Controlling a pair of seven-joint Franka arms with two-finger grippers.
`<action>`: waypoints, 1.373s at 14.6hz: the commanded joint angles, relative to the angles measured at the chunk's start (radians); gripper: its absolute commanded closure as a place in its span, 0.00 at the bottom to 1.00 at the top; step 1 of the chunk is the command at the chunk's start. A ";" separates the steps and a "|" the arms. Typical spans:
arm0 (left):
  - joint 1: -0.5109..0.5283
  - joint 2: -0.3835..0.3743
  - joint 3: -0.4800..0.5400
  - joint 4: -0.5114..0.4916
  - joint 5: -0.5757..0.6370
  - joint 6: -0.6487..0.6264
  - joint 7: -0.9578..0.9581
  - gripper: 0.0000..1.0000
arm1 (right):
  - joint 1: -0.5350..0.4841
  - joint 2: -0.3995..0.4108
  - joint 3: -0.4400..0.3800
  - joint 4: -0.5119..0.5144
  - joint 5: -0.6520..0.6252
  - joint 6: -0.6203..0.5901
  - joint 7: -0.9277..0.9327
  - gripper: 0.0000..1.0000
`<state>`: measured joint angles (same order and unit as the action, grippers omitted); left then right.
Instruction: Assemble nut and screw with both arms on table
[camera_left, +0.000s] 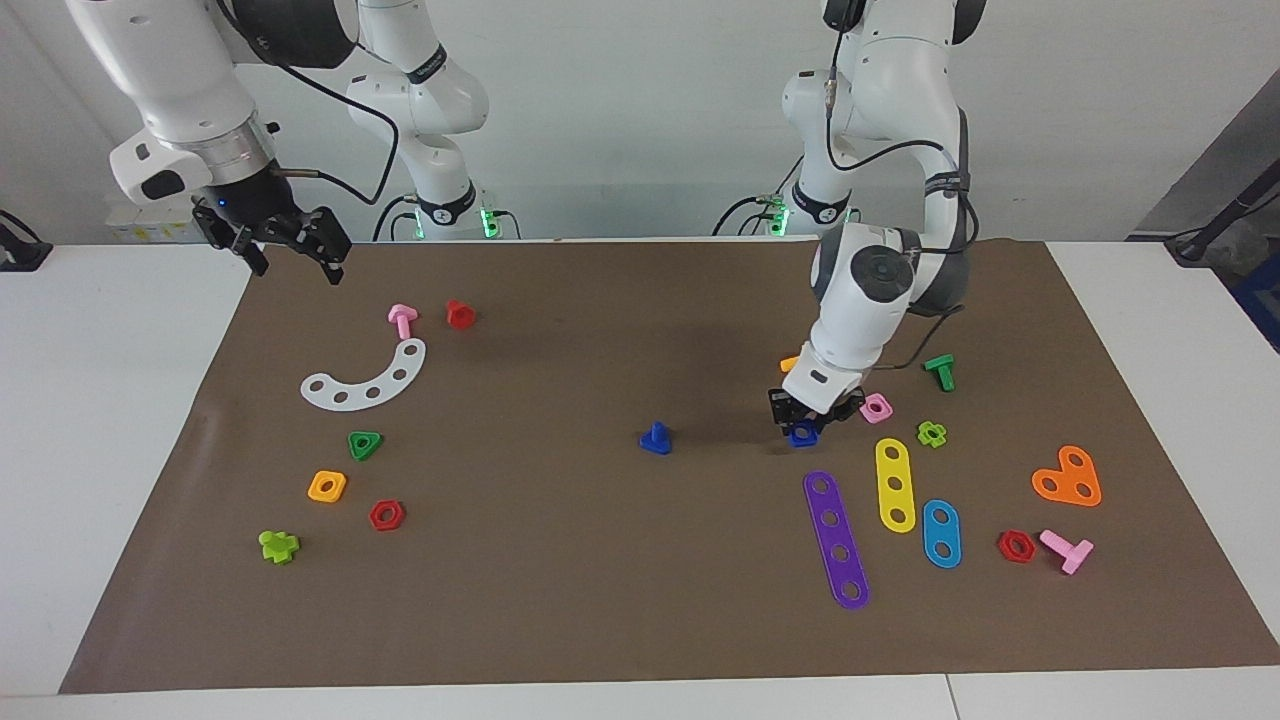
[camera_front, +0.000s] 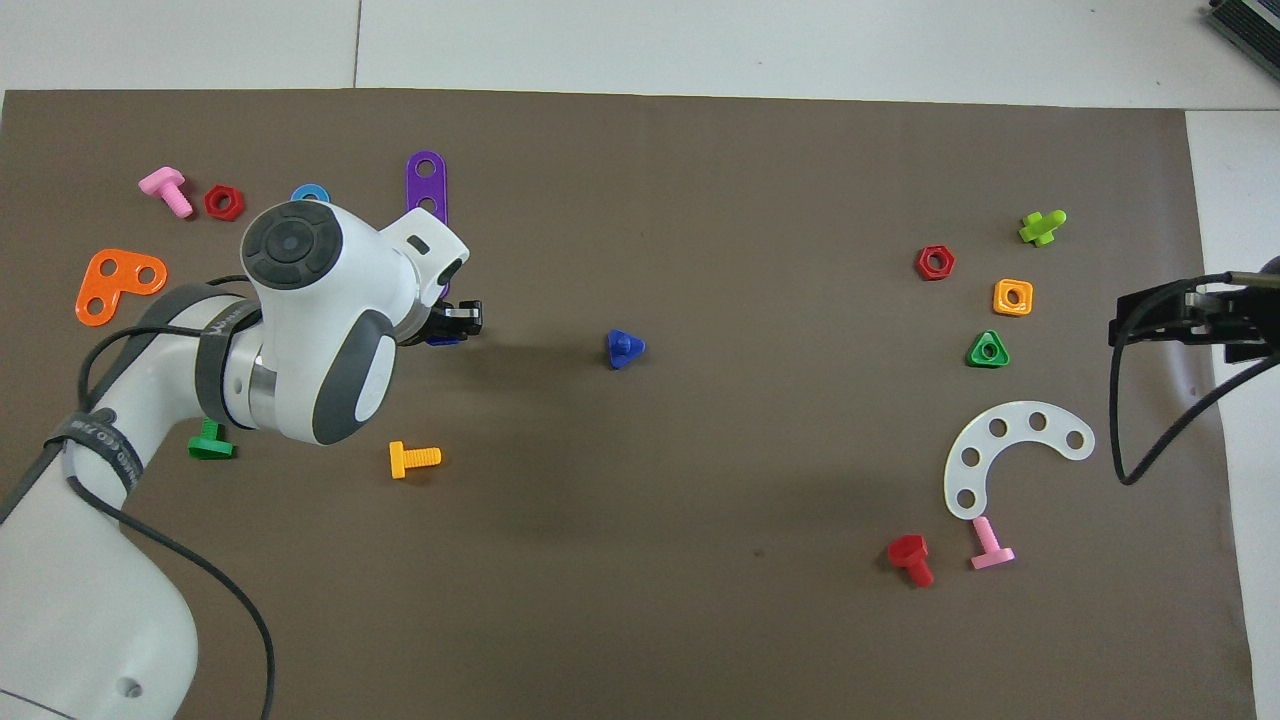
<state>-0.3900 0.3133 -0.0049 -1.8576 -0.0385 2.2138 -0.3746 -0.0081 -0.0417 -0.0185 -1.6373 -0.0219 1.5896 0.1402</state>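
Pinched between the fingertips of the left tool (camera_left: 812, 418): the small dark-blue square plastic nut (camera_left: 803, 434), at mid-height of the facing view, toward the left arm's end of the brown paper-like mat on the white counter (camera_left: 120, 420). Cannot tell whether lifted clear of the mat or resting on it. Just beside that grip, a pink square plastic nut (camera_left: 876, 408); lower in the frame, a long purple plastic strip with holes (camera_left: 836, 540); higher, an orange plastic bolt (camera_front: 413, 458), mostly hidden by the arm in the facing view. At the very centre of both views, well apart from everything else: the small dark-blue plastic toy screw (camera_left: 655, 438), standing on its wide flat head with the stubby shaft pointing up. Worth noting the one relation that matters: from the held nut, straight sideways toward the right arm's end, at about the same height in the frame, with bare mat between; long axis of the screw vertical, so apparently ready to take a nut lowered hole-first from above. Much nearer to the left tool than to the right tool (camera_left: 297, 268), parked with fingers spread wide over the mat's corner in the top of the facing view at the right arm's end, waiting. Probably next: carrying the nut across and lining its centre hole over the shaft.
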 joint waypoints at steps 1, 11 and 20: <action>-0.081 0.062 0.016 0.132 -0.017 -0.069 -0.114 0.68 | -0.007 -0.017 0.003 -0.021 0.019 0.018 -0.011 0.00; -0.243 0.190 0.019 0.330 -0.063 -0.097 -0.268 0.68 | -0.007 -0.017 0.003 -0.021 0.019 0.018 -0.011 0.00; -0.267 0.188 0.019 0.285 -0.049 -0.092 -0.271 0.68 | -0.007 -0.017 0.003 -0.021 0.019 0.018 -0.011 0.00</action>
<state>-0.6370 0.4946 -0.0051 -1.5692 -0.0798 2.1334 -0.6361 -0.0081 -0.0417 -0.0185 -1.6373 -0.0219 1.5896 0.1402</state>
